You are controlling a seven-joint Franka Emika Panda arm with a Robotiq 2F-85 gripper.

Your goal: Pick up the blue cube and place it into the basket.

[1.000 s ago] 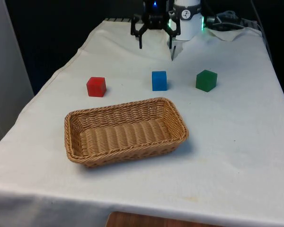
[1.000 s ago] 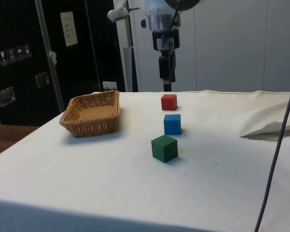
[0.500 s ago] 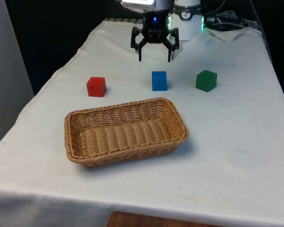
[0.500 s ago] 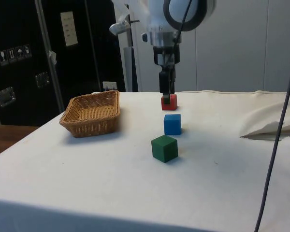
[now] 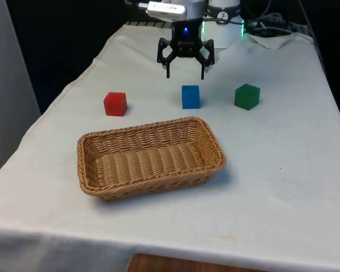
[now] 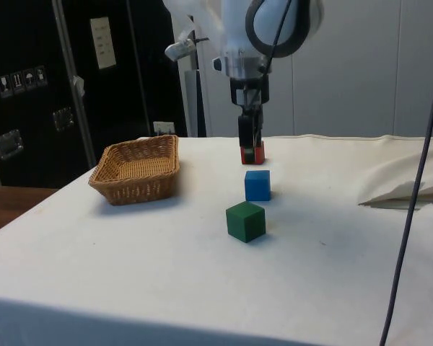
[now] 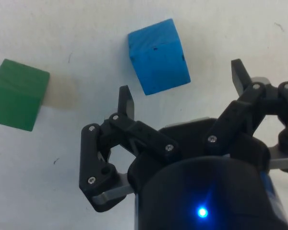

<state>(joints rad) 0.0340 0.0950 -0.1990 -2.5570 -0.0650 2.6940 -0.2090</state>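
Observation:
The blue cube [image 5: 190,96] stands on the white cloth between a red cube and a green cube, just beyond the far rim of the woven basket [image 5: 149,157]. My gripper [image 5: 186,72] hangs open above the cloth, a little behind the blue cube, with nothing between its fingers. In the side view the gripper [image 6: 250,150] is above and behind the blue cube [image 6: 257,184], in front of the red one. In the wrist view the blue cube [image 7: 158,56] lies just ahead of the open fingertips [image 7: 126,101].
The red cube [image 5: 115,103] sits at the front view's left of the blue one, the green cube [image 5: 247,96] at its right. A rumpled fold of cloth [image 6: 411,187] lies near the robot's end of the table.
The gripper has come almost straight down, staying open. The cubes and basket have not moved.

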